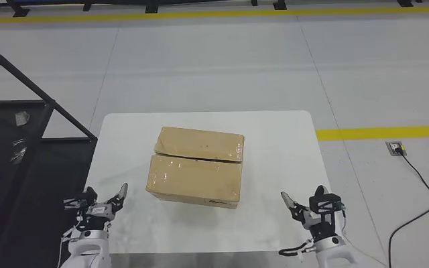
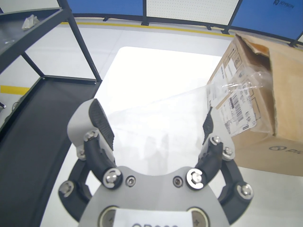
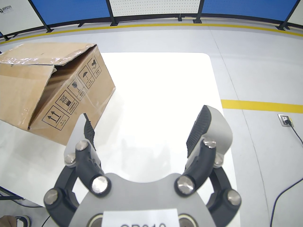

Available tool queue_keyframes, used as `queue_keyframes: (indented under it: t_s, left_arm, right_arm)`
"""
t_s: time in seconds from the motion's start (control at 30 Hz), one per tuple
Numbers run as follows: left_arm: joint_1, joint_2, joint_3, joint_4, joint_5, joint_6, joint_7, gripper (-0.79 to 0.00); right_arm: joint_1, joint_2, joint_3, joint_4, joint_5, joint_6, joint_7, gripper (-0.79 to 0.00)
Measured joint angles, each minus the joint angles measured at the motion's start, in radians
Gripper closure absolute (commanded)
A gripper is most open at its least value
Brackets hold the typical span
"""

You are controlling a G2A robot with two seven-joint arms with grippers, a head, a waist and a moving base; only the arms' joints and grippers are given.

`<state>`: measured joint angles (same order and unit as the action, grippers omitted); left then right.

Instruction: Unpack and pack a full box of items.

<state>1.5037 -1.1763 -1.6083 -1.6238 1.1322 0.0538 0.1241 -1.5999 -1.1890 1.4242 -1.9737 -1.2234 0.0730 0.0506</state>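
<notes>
My left gripper [image 1: 106, 195] and right gripper [image 1: 303, 197] hover with fingers spread, empty, flanking the brown rectangular cardboard box [image 1: 195, 168]

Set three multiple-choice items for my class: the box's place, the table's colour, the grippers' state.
1. Where is the cardboard box?
A. on the floor
B. near the middle of the table
C. on a shelf

2. What colour is the table?
A. white
B. green
C. red

3. The left gripper and right gripper are:
A. both shut on the box
B. one open, one shut
C. both open and empty

Answers: 1 B, the top view shows it resting there. 2 A, bare white surface surrounds the box. 3 C, each wrist view shows its gripper spread wide, holding nothing.
</notes>
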Motion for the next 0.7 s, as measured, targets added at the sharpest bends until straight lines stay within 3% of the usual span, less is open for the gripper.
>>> queue_keyframes:
  t_s: [0.33,0.47,0.7]
  left_arm:
    - [-0.112,-0.005,0.052,0.14,-0.028,-0.164,0.023,-0.785]
    - [-0.134,-0.008,0.079,0.17,-0.01,-0.179,0.026,-0.785]
    - [-0.143,-0.011,0.107,0.174,0.026,-0.195,0.029,-0.785]
  right_arm:
    - [0.136,-0.014,-0.074,-0.008,0.298,-0.18,0.131,-0.785]
    - [0.18,-0.015,-0.075,0.024,0.458,-0.253,0.229,-0.785]
    - [0.284,-0.019,-0.096,0.086,0.615,-0.268,0.376,-0.785]
